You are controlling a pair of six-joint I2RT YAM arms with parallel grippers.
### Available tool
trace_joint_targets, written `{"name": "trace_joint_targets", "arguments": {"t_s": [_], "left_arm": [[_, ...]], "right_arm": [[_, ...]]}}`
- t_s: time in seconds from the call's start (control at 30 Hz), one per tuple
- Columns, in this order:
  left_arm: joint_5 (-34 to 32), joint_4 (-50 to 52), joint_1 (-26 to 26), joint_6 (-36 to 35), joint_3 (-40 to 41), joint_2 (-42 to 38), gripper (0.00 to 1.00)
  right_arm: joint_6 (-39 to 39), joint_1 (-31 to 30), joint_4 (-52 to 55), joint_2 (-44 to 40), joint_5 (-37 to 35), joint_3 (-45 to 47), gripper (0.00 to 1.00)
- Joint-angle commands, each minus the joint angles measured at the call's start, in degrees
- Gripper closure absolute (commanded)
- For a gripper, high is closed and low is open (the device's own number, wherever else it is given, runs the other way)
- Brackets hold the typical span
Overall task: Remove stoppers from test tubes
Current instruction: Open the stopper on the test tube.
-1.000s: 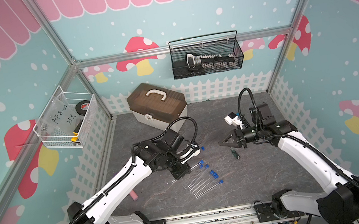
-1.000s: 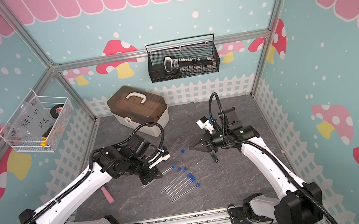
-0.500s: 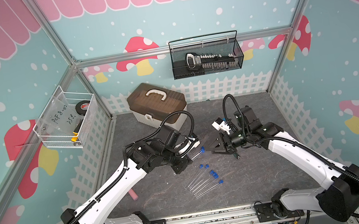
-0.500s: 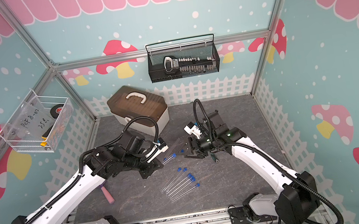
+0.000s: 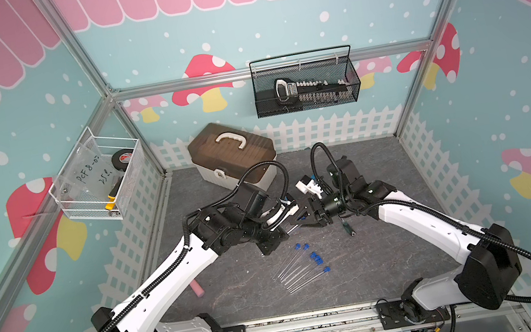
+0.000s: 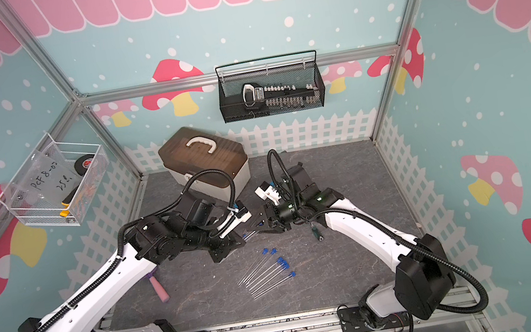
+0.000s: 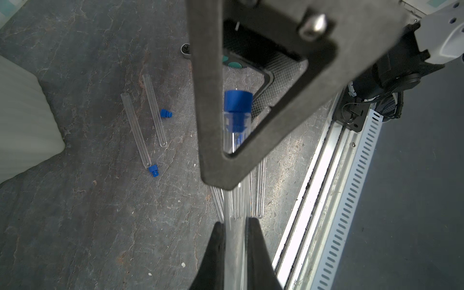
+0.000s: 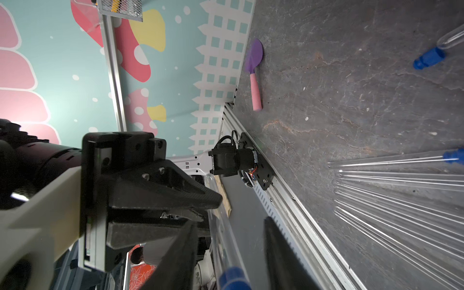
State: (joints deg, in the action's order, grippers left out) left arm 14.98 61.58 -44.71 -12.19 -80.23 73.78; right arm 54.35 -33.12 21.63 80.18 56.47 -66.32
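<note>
My left gripper [image 7: 234, 223] is shut on a clear test tube [image 7: 236, 150], held above the floor and pointing at the right arm. Its blue stopper [image 7: 238, 100] is still plugged in. My right gripper [image 8: 231, 221] is open, one jaw either side of that stopper [image 8: 233, 278], with gaps on both sides. In both top views the two grippers meet mid-floor, left [image 5: 284, 228] and right [image 5: 304, 220]. Several stoppered test tubes [image 5: 301, 268] lie in a fan nearer the front. Two bare test tubes [image 7: 135, 128] and two loose stoppers [image 7: 165, 113] lie near the toolbox.
A brown-lidded toolbox [image 5: 232, 154] stands at the back left of the floor. A pink-handled purple spatula [image 6: 159, 288] lies under the left arm. A small dark tool [image 5: 348, 227] lies by the right arm. Wire baskets [image 5: 305, 86] hang on the walls. A metal rail [image 5: 298, 326] runs along the front.
The right gripper swung left to the left gripper, opened wide, and now stands narrower around the stoppered end. The left gripper carried its tube up and back toward the middle.
</note>
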Motion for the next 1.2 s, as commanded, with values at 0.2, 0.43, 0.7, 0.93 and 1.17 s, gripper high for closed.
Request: {"name": "trace_joint_targets", "arguments": {"t_s": [0.2, 0.43, 0.7, 0.93, 1.17], "left_arm": [[-1.3, -0.9, -0.2, -0.4, 0.4, -1.3, 0.99], [-1.7, -0.9, -0.2, -0.4, 0.4, -1.0, 0.99], [-0.1, -2.2, 0.0, 1.8, 2.2, -1.4, 0.61], [5.2, -3.7, 2.3, 5.3, 4.7, -2.2, 0.51], [7.4, -3.8, 3.9, 4.3, 6.0, -3.1, 0.71]], "right_arm": [[1.5, -1.3, -3.2, 0.9, 1.1, -1.4, 0.8], [2.4, -1.4, -4.2, 0.2, 1.0, -0.6, 0.9], [7.8, -1.4, -9.9, -1.3, -0.3, 1.4, 0.98], [9.7, -1.3, -10.6, -2.5, 0.4, 0.7, 0.99], [10.2, -1.3, -10.5, -3.2, 0.9, 1.0, 0.99]]}}
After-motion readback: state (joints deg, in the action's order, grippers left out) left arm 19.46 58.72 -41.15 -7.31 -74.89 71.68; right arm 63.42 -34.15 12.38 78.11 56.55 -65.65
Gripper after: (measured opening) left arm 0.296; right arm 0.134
